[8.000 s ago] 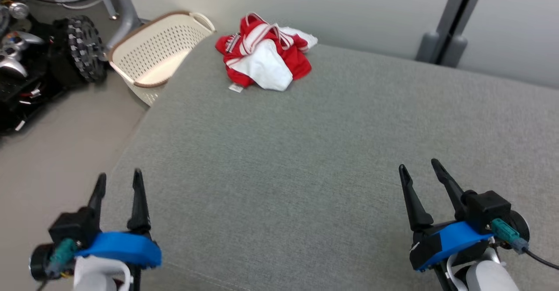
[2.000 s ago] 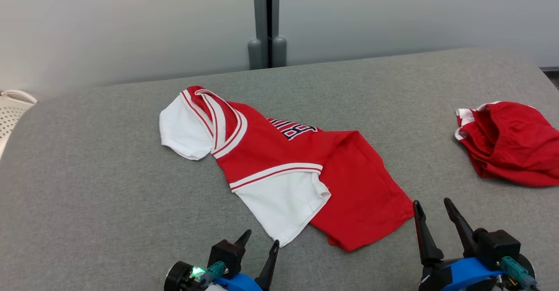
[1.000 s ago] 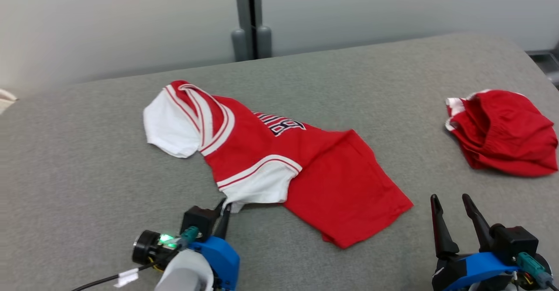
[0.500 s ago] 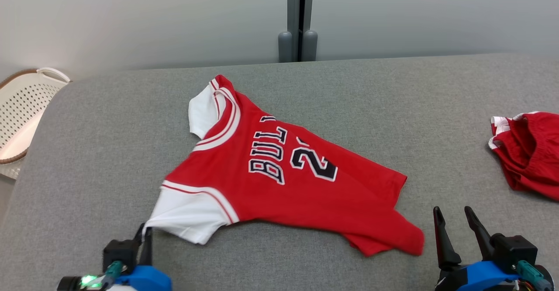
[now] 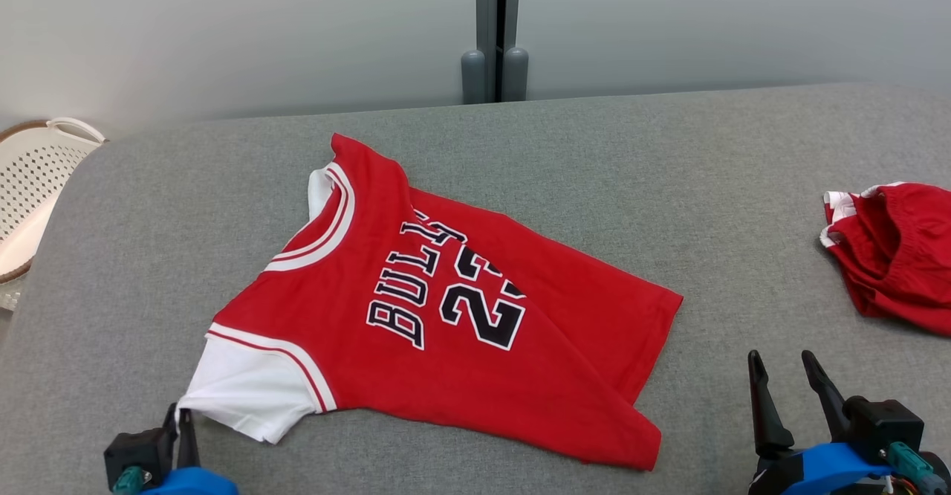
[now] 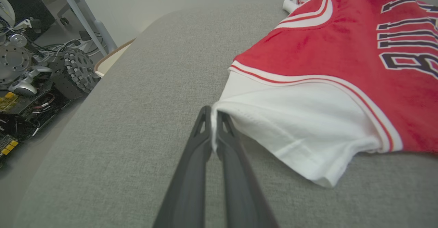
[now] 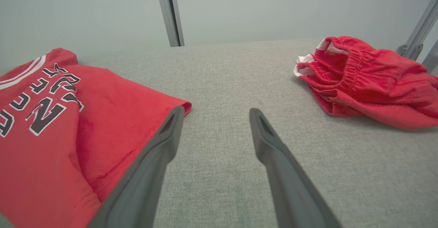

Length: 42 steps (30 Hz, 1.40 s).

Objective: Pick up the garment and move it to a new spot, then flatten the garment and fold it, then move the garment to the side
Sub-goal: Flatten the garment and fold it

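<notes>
Judged stage: flattening under way; folding and the move aside are not yet done. The garment (image 5: 446, 309) lies front up across the middle of the bench (image 5: 669, 168), reaching toward the front-left corner. The left gripper (image 5: 182, 424) has its fingers pinched on the near white sleeve (image 5: 252, 391). The right gripper (image 5: 780, 365) has its fingers wide and empty, near the front edge. The garment is a red jersey with black lettering. Its far sleeve is bunched, a crease crosses the number, and the hem sits askew.

This looks like a robotics lab or workshop. Well to the left of the left fingers (image 6: 191, 173), past the edge of the padded grey worktop (image 6: 119, 118), sit a knobby wheel (image 6: 77, 68), loose cables (image 6: 46, 101), circuit boards (image 6: 7, 100) and metal frame legs (image 6: 82, 15). Plain partition panels (image 5: 223, 34) stand ahead.
</notes>
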{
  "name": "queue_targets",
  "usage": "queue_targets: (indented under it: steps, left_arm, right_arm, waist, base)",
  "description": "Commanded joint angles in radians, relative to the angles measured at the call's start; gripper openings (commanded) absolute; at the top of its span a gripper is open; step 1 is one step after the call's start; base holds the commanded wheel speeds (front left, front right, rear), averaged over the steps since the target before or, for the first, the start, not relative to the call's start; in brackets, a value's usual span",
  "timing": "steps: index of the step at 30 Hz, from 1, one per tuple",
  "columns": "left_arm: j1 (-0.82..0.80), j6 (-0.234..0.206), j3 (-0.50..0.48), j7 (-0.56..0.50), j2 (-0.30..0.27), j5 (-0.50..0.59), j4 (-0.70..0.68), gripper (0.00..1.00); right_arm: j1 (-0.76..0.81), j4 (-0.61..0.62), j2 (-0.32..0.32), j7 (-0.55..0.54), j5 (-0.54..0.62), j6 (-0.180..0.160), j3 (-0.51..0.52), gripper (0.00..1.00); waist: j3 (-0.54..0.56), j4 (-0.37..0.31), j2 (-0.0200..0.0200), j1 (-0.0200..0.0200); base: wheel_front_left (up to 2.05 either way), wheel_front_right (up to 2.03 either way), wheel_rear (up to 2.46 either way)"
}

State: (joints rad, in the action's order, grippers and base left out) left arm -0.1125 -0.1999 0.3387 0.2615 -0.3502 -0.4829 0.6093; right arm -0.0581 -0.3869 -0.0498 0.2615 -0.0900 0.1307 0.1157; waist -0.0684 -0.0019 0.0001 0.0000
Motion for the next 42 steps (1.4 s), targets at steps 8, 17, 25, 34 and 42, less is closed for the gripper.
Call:
queue_targets:
  steps: [8, 17, 25, 34, 42]
  left_arm:
    - [-0.005, 0.046, 0.028, 0.005, 0.053, 0.011, -0.015, 1.00]
    - [-0.005, 0.026, -0.002, 0.005, 0.024, 0.039, -0.086, 1.00]
    - [0.012, 0.001, 0.008, -0.001, 0.015, 0.060, -0.206, 1.00]
    - [-0.010, 0.007, 0.065, -0.009, 0.064, 0.076, -0.266, 1.00]
    - [-0.033, 0.016, 0.088, -0.004, 0.086, 0.084, -0.268, 1.00]
  right_arm:
    - [-0.013, -0.008, -0.001, 0.001, 0.003, 0.000, -0.001, 1.00]
    - [-0.016, -0.026, -0.002, -0.026, 0.015, 0.000, 0.016, 1.00]
    - [-0.107, -0.126, -0.001, -0.132, 0.053, 0.000, 0.079, 1.00]
    - [-0.256, -0.347, -0.001, -0.234, 0.118, 0.000, 0.165, 1.00]
    - [-0.344, -0.508, 0.002, -0.278, 0.113, 0.001, 0.145, 0.38]
  waist:
    - [0.014, 0.014, -0.0001, 0.0000]
    - [0.025, 0.062, -0.0001, 0.0000]
    - [0.016, 0.152, -0.0001, 0.0000]
    - [-0.023, 0.228, -0.0001, 0.0000]
    - [-0.039, 0.249, -0.0001, 0.0000]
  base:
    - [0.00, 0.00, 0.00]
    - [0.00, 0.00, 0.00]
    - [0.00, 0.00, 0.00]
    - [0.00, 0.00, 0.00]
    - [0.00, 0.00, 0.00]
